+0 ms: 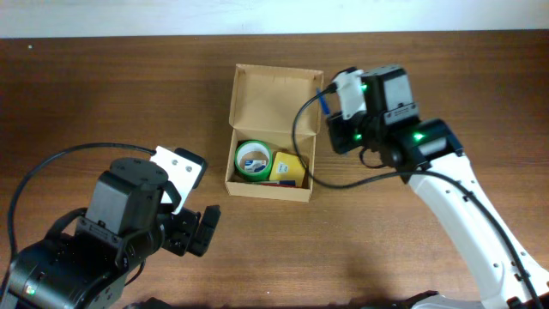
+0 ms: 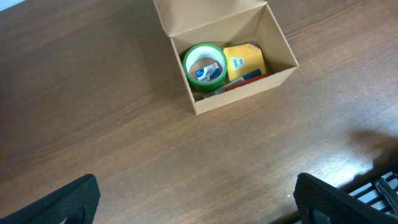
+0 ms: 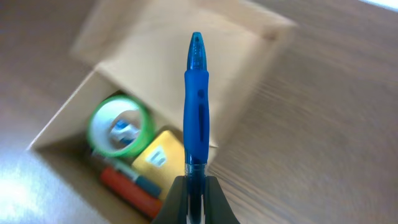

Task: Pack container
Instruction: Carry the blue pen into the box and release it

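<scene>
At upper center of the overhead view, the right tool [image 3: 196, 185] is clamped on a blue pen [image 3: 196, 106] beside the container [image 1: 274, 93]; the left tool [image 1: 206, 230] has its jaws apart.

A dark brown wooden table [image 1: 103, 94] fills nearly every view, its grain running lengthwise. Beyond its far edge in the overhead view lies a pale, featureless strip [image 1: 257, 15]; whether wall or floor cannot be told. Soft light sheens the tabletop.
</scene>
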### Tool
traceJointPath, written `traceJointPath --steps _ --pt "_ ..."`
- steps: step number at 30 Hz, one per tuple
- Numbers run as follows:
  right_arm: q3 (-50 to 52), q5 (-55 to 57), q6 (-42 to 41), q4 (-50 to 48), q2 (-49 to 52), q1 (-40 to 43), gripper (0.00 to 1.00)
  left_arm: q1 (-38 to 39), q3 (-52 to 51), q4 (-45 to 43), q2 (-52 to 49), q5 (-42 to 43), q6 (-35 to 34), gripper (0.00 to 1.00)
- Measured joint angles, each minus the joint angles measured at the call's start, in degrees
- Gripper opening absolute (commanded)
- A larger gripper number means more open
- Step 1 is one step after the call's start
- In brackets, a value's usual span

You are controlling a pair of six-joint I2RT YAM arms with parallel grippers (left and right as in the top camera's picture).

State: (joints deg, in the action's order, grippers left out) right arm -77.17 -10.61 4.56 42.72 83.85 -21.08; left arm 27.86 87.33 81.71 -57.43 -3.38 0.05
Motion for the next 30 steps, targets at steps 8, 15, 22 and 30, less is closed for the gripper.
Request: traceJointPath --steps 8,15,22,30 --pt "0.00 -3.13 17.59 0.02 0.94 -8.68 0.04 0.00 0.00 0.00 0.00 0.00 -0.02 1.00" --pt "0.00 -6.45 35.21 0.09 6.43 -12.57 0.04 0.00 0.00 0.00 0.00 0.00 -0.02 1.00" --pt "0.00 -6.95 42.14 0.11 14.16 -12.72 0.04 0.00 0.00 0.00 0.00 0.00 0.00 1.00" --pt "0.00 -7.10 45.18 0.04 19.91 -12.72 0.04 0.00 0.00 0.00 0.00 0.02 -0.02 1.00"
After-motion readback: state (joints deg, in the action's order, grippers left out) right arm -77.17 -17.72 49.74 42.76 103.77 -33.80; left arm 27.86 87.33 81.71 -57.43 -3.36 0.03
